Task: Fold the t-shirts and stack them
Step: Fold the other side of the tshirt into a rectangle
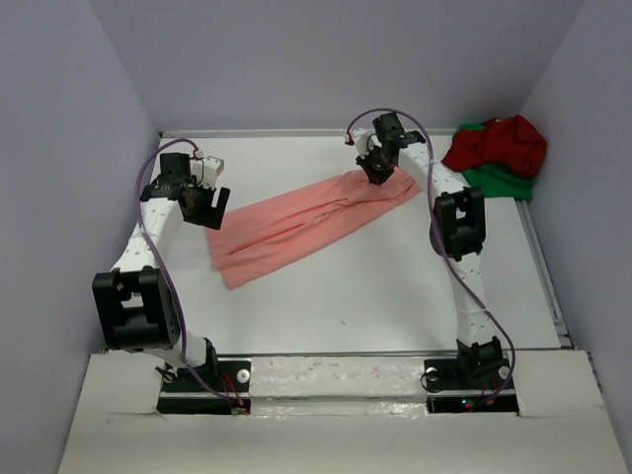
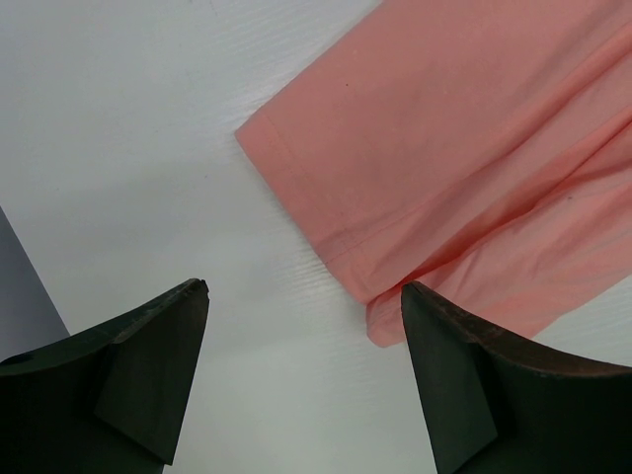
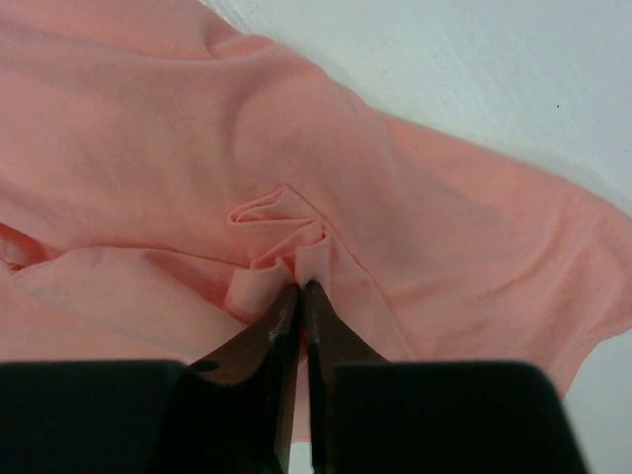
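Note:
The salmon-pink t-shirt (image 1: 306, 222) lies stretched in a long diagonal band across the white table, wrinkled along its length. My right gripper (image 1: 378, 176) is at its far right end, shut on a small pinched fold of the pink cloth (image 3: 286, 232), which bunches up at the tips of the right gripper (image 3: 301, 286). My left gripper (image 1: 205, 202) hovers at the shirt's left end, open, with nothing between its fingers. In the left wrist view the left gripper (image 2: 301, 291) sits beside the hemmed corner of the shirt (image 2: 444, 148). The dark red t-shirt (image 1: 499, 141) lies crumpled on the bright green t-shirt (image 1: 502, 183) at the back right corner.
Grey walls close in the table (image 1: 395, 296) on the left, back and right. A raised metal rail (image 1: 545, 276) runs along the right edge. Both arm bases stand at the near edge.

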You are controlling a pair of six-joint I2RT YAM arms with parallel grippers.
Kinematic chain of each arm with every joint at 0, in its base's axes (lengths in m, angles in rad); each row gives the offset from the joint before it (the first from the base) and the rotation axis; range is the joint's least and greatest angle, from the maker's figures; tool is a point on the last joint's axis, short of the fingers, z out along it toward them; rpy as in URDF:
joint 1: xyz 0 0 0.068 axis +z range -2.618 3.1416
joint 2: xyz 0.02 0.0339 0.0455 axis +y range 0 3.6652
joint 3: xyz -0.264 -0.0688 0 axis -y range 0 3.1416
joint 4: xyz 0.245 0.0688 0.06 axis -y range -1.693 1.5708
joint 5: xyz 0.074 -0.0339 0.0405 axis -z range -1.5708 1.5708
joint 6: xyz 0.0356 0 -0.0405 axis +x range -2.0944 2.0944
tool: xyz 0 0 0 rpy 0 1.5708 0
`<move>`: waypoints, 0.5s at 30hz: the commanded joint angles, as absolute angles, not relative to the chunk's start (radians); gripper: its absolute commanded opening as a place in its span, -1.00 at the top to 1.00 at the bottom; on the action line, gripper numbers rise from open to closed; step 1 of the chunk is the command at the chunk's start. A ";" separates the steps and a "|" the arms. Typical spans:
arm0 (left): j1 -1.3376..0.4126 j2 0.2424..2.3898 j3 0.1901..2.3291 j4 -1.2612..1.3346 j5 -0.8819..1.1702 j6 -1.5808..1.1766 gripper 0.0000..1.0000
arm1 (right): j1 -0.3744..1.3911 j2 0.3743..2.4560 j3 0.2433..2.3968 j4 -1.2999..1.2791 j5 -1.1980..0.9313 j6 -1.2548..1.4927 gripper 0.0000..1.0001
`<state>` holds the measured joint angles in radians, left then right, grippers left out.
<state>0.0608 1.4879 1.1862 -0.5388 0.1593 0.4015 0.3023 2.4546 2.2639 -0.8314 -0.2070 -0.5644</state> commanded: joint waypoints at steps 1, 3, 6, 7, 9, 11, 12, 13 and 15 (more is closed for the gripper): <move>0.060 1.442 1.180 -0.538 0.184 0.408 -0.78 | 0.308 2.431 2.304 -0.831 -0.167 -0.564 0.65; 0.060 1.439 1.181 -0.538 0.189 0.410 -0.78 | 0.308 2.413 2.301 -0.833 -0.163 -0.563 0.50; 0.060 1.433 1.183 -0.538 0.195 0.408 -0.78 | 0.308 2.370 2.307 -0.833 -0.160 -0.557 0.44; 0.058 1.431 1.181 -0.540 0.195 0.408 -0.78 | 0.317 2.356 2.312 -0.833 -0.160 -0.557 0.40; 0.060 1.422 1.177 -0.537 0.199 0.408 -0.78 | 0.328 2.323 2.324 -0.838 -0.153 -0.554 0.37; 0.060 1.416 1.175 -0.535 0.204 0.408 -0.78 | 0.339 2.292 2.333 -0.848 -0.147 -0.554 0.32; 0.060 1.411 1.174 -0.534 0.206 0.410 -0.78 | 0.339 2.281 2.333 -0.851 -0.146 -0.555 0.31; 0.060 1.405 1.170 -0.532 0.209 0.410 -0.78 | 0.354 2.270 2.332 -0.854 -0.144 -0.554 0.30; 0.060 1.401 1.167 -0.531 0.212 0.410 -0.78 | 0.368 2.252 2.324 -0.854 -0.144 -0.551 0.29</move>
<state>0.0608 1.4597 1.1839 -0.5388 0.1864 0.4026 0.3279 2.3714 2.2677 -0.8505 -0.1528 -0.5602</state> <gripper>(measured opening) 0.890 0.352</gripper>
